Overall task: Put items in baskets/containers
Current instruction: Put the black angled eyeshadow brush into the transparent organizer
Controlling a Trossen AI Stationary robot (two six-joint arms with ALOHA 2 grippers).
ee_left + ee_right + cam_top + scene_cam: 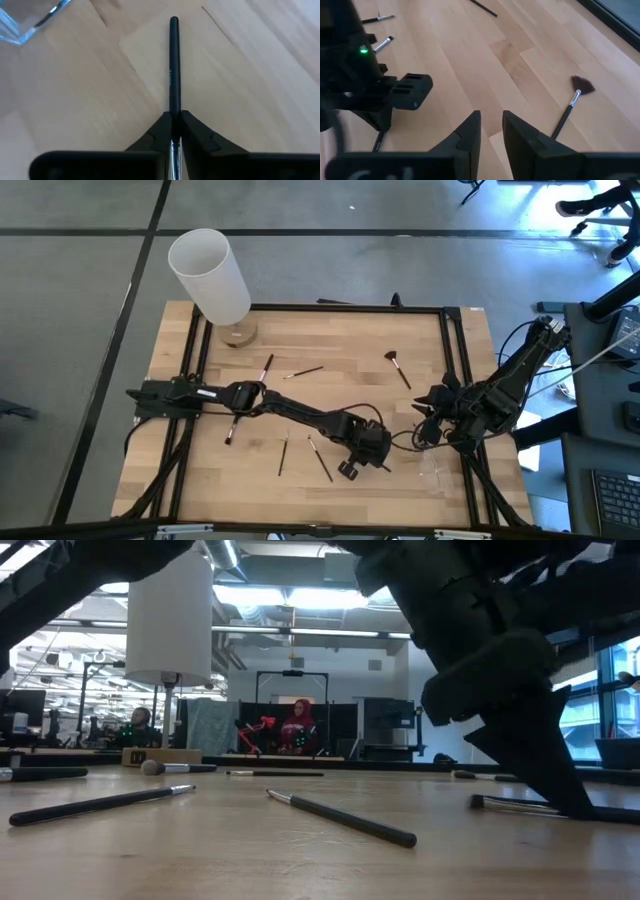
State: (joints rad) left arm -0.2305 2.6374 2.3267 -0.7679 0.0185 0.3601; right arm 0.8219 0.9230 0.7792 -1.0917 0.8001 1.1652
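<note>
Left gripper [174, 131] clamped on a dark-handled brush [173, 65] just beside the clear container [25, 20], right gripper [491, 131] fingers slightly apart, seemingly empty, near the container's far side

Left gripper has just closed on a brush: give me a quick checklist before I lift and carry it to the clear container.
1. Grip: left gripper shut on the brush, handle centred between the fingers. Ok.
2. Brush position: it lies flat on the table, the handle pointing straight out from the fingers. Ok.
3. Container location: close by, near the table's front right corner; a clear edge shows in the left wrist view. Ok.
4. Container upright with its opening free: cannot tell.
5. Right gripper: empty, hovering beside the left arm and near the container. Not ok, collision risk.
6. Other brushes along the path: none visible. Ok.
</note>
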